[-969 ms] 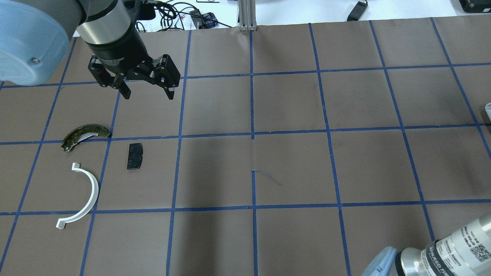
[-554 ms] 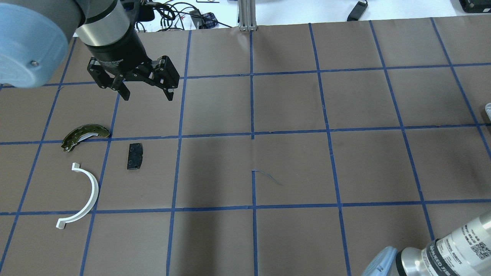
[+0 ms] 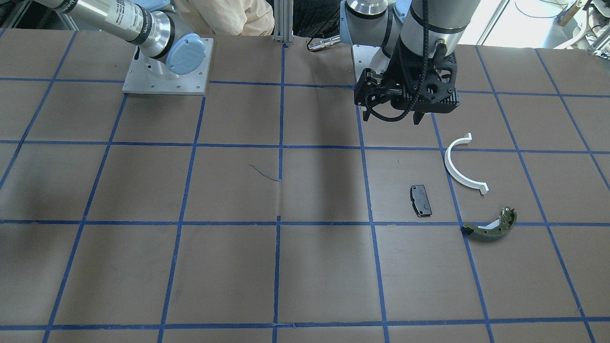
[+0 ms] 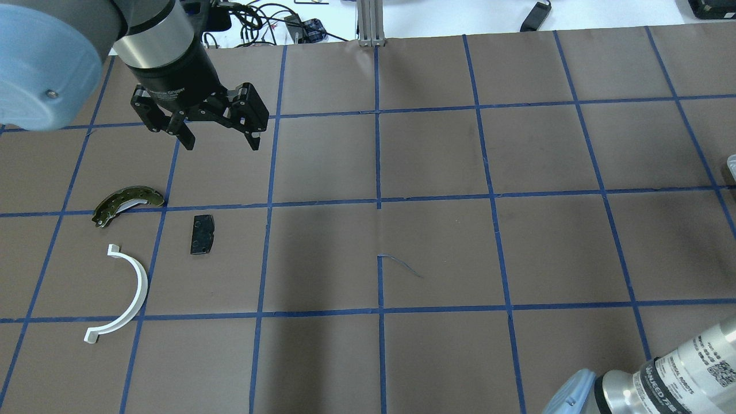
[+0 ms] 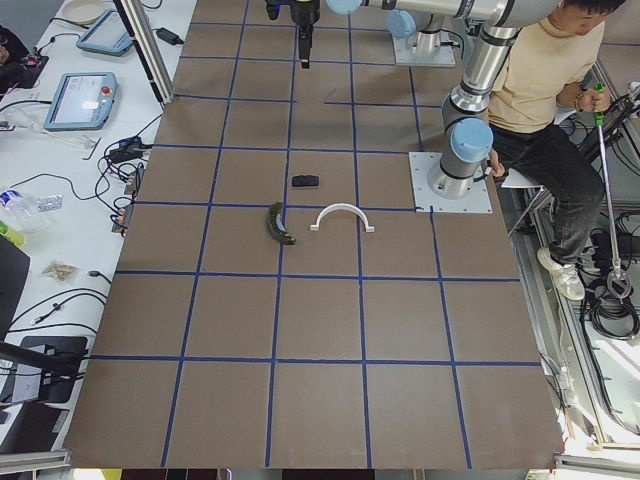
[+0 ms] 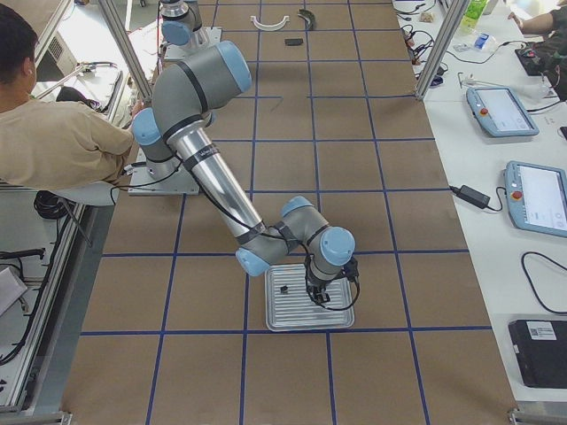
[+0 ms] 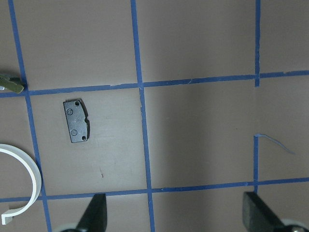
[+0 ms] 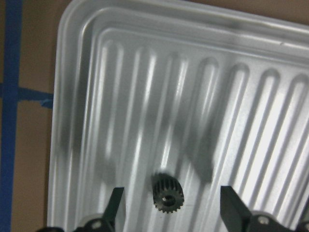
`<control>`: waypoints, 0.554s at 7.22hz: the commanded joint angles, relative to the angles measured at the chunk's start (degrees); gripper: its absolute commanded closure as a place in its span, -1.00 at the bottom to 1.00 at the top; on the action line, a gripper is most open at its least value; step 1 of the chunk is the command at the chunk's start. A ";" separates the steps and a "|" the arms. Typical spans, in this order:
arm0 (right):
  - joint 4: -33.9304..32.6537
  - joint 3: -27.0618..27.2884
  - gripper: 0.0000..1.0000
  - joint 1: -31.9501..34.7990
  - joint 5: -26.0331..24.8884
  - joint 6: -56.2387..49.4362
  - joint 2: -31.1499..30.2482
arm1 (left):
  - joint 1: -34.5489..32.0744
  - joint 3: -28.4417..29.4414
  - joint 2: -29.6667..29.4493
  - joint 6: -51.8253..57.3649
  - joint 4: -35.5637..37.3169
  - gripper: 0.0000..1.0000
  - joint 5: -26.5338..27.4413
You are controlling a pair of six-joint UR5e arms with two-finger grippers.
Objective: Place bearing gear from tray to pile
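Observation:
The bearing gear [image 8: 168, 194], small, dark and toothed, lies on the ribbed metal tray [image 8: 77, 58]. My right gripper [image 8: 171, 191] is open, with one finger on each side of the gear and neither touching it. In the exterior right view it hangs over the tray [image 6: 301, 319]. The pile lies far away: a black brake pad [image 4: 202, 234], a white half-ring [image 4: 141, 284] and an olive brake shoe [image 4: 127, 202]. My left gripper [image 4: 221, 144] is open and empty above the table, beyond the pile. The pad also shows in the left wrist view [image 7: 77, 121].
The table is brown paper with a blue tape grid. A person [image 6: 53, 133] sits beside the robot bases. Cables and an aluminium post [image 4: 371, 23] line the far edge. Tablets lie on the side bench [image 6: 500, 111].
My left gripper has not moved and stays open. The pile has not moved.

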 commanded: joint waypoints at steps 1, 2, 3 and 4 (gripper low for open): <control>-0.20 0.16 -0.38 -0.01 -0.09 0.18 0.40 | -0.17 -0.07 -0.20 -0.35 -0.01 -1.00 -0.02; -0.20 0.08 -0.31 -0.01 0.00 0.27 0.40 | 0.18 -0.07 0.31 0.43 -0.09 -1.00 0.15; -0.20 0.08 -0.16 -0.01 0.00 0.45 0.32 | 0.27 0.01 0.41 0.70 -0.10 -1.00 0.06; -0.20 -0.10 0.21 -0.01 0.00 0.62 0.32 | 0.27 0.01 0.23 0.61 -0.01 -1.00 -0.02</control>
